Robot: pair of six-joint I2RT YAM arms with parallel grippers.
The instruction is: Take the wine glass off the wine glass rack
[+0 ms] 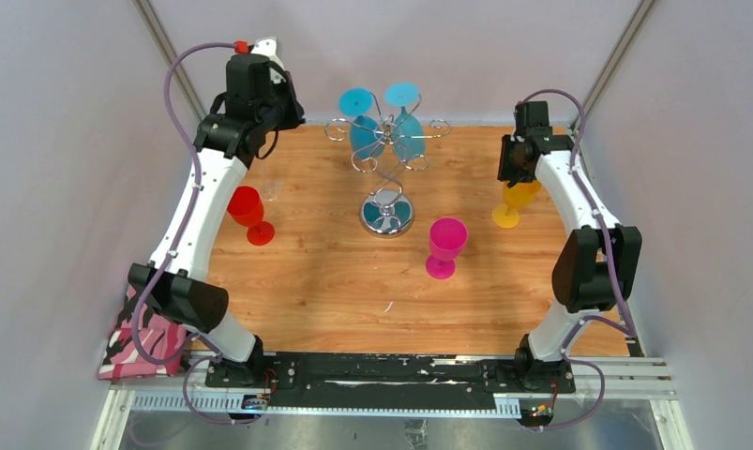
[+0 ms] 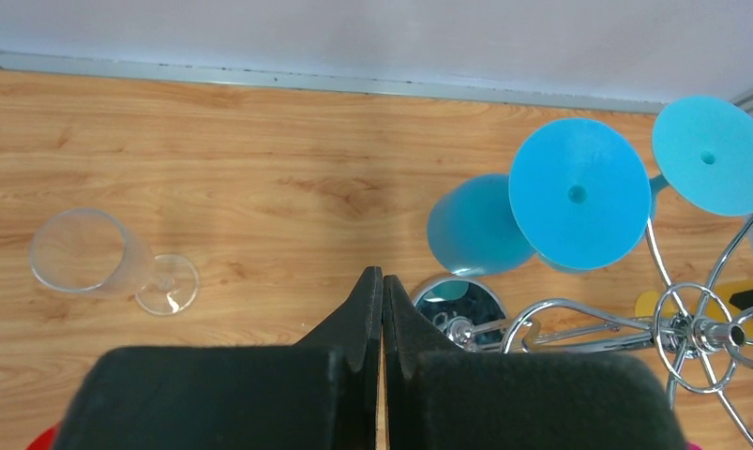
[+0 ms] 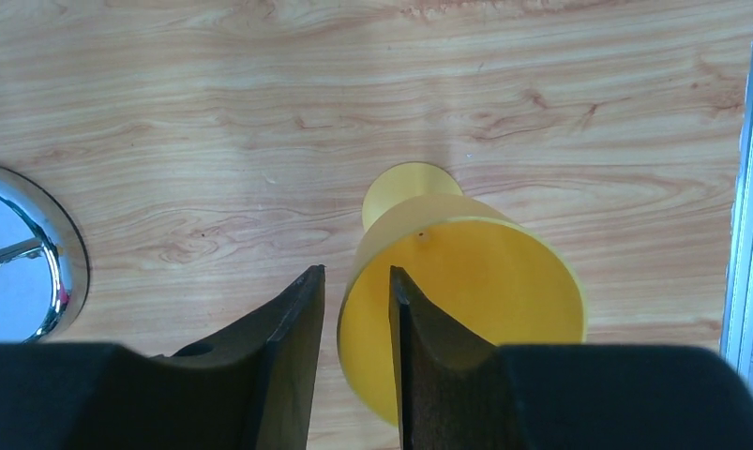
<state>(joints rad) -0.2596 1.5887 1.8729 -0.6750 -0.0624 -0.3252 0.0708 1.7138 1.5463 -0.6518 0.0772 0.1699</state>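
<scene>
The chrome wine glass rack (image 1: 387,214) stands at the back middle of the table. Two blue wine glasses (image 1: 358,103) (image 1: 402,96) hang upside down from its curled arms; they also show in the left wrist view (image 2: 575,193) (image 2: 710,156). My left gripper (image 1: 277,114) is raised at the back left, to the left of the rack (image 2: 702,330). Its jaws (image 2: 383,274) are shut and empty. My right gripper (image 1: 520,178) is open, and its fingers (image 3: 355,272) straddle the rim of a yellow glass (image 3: 466,300) standing on the table, one finger inside the cup.
A red glass (image 1: 248,211) stands at the left and a pink glass (image 1: 445,246) in front of the rack. A clear glass (image 2: 91,253) is on the wood at the back left. The rack's mirrored base (image 3: 25,253) lies left of the yellow glass. Walls enclose the table.
</scene>
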